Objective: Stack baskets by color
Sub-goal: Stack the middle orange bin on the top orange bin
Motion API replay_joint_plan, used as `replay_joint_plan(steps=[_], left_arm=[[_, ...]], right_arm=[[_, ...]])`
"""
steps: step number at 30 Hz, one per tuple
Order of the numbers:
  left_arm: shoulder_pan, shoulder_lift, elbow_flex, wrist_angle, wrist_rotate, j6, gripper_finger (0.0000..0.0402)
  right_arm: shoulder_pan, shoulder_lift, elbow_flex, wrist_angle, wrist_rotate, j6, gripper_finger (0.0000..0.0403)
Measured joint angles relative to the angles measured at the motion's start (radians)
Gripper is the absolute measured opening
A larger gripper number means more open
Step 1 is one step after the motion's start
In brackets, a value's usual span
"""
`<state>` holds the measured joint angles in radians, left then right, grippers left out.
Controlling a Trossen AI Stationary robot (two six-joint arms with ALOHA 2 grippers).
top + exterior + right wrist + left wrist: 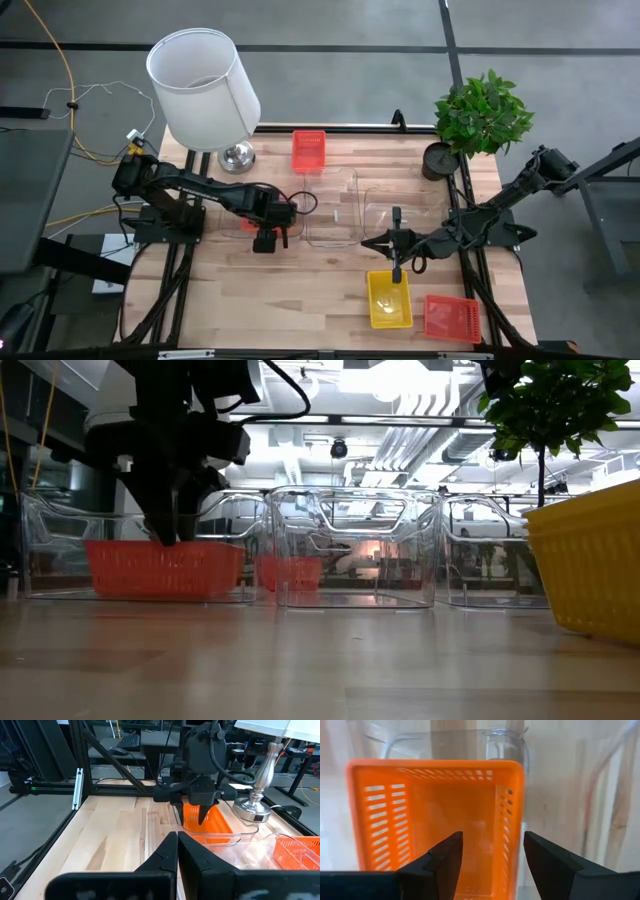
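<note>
We judge the open left fingers [490, 865] straddle the orange basket [435, 815] wall, ungripped; next close. Right fingers [177, 851] shut, empty.

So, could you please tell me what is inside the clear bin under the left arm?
A red basket sits inside the clear bin, with the left tool open above it. The basket's floor looks bare, though the fingers cover its near end.
</note>
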<state>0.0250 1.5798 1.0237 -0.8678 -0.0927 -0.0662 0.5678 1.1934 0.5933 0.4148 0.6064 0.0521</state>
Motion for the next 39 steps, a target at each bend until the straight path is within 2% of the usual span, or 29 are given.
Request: replay_joint_plan(steps=[15, 19, 23, 25, 32, 39], left_arm=[[0.001, 0.109, 0.0, -0.008, -0.008, 0.024, 0.0191], [0.001, 0.112, 0.0, -0.008, -0.006, -0.004, 0.0141], [0.001, 0.089, 0.008, -0.035, -0.007, -0.009, 0.0045], [0.001, 0.075, 0.026, -0.069, -0.008, -0.019, 0.0012], [0.001, 0.02, 0.145, -0.24, -0.005, -0.058, 0.0003], [-0.011, 0.001, 0.332, -0.418, -0.031, -0.115, 0.0001]], right_arm=[[0.0, 0.0, 0.0, -0.007, 0.0, 0.0, 0.0], [0.0, 0.0, 0.0, -0.007, 0.0, 0.0, 0.0], [0.0, 0.0, 0.0, -0.007, 0.0, 0.0, 0.0], [0.0, 0.0, 0.0, -0.006, 0.0, 0.0, 0.0], [0.0, 0.0, 0.0, -0.006, 0.0, 0.0, 0.0], [0.0, 0.0, 0.0, -0.006, 0.0, 0.0, 0.0]])
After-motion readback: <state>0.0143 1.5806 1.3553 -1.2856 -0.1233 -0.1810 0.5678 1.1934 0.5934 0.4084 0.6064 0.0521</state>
